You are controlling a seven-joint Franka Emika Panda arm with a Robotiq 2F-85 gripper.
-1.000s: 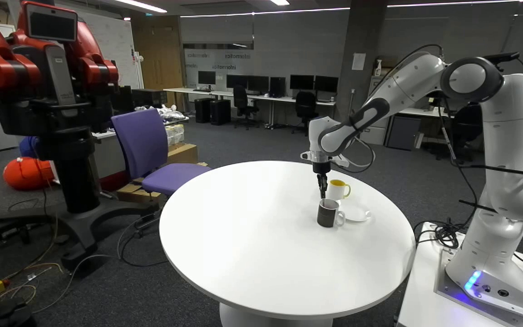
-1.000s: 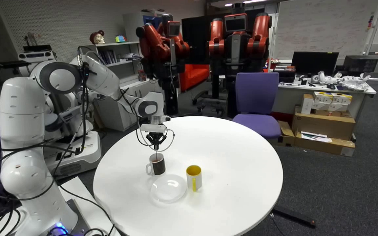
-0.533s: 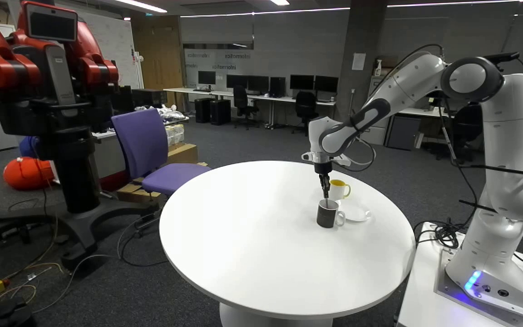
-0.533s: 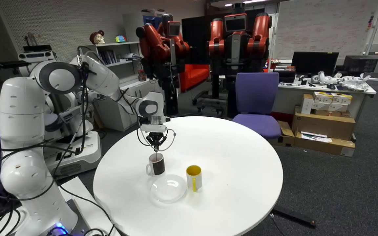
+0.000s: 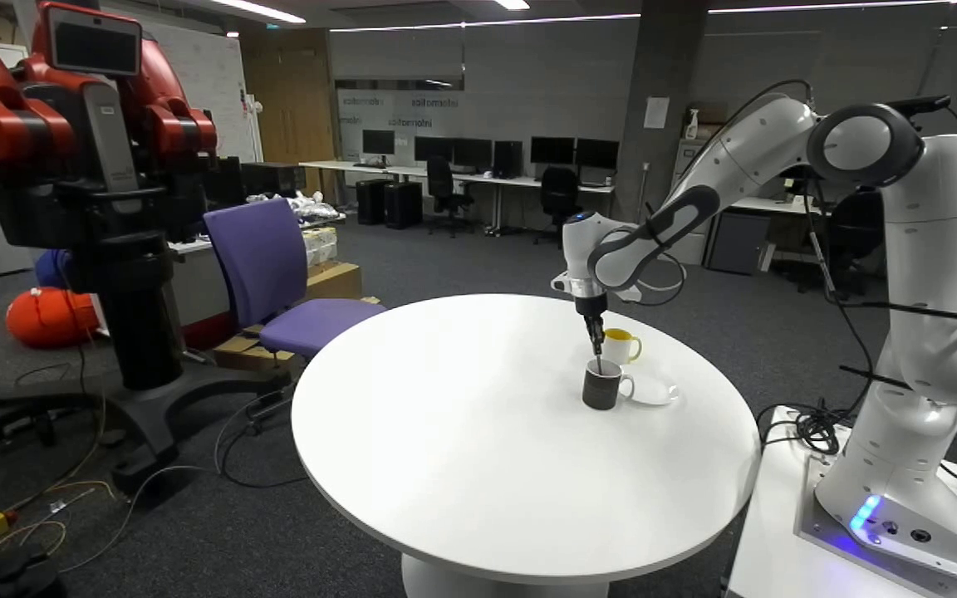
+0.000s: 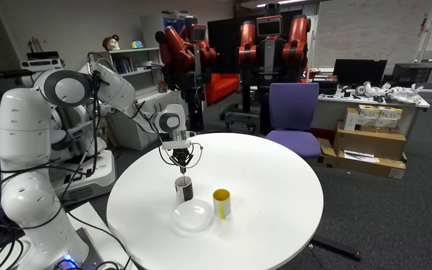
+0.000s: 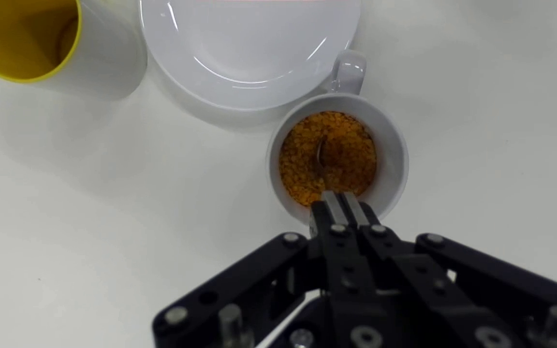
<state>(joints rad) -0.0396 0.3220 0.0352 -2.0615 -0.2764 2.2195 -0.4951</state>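
underfoot: dark carpet (image 6: 396, 217) | seating: purple chair (image 6: 294, 107), red sofa (image 6: 224, 87) | behind: scribbled whiteboard (image 6: 369, 30) | overhead: strip light (image 5: 258, 10)

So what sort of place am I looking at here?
Most likely a robotics lab: red two-armed robots stand in the background, a whiteboard bears faint writing, and computer monitors stand in a row.

On my feed the plate (image 7: 249, 43) comes through plain white. Beside it, the dark mug (image 5: 601, 390) is mostly blackish grey outside and white inside, with a white handle (image 7: 349, 72); its contents (image 7: 348, 145) are mottled orange-brown, the thin utensil (image 7: 320, 153) darkish. By the plate, the second mug (image 6: 217, 205) is white — yellow inside, with a yellow handle (image 6: 222, 211). I have a black pincer (image 7: 340, 195) with silver-grey fingertips (image 7: 334, 208) — and a plain white tabletop (image 5: 445, 448) around the plate.
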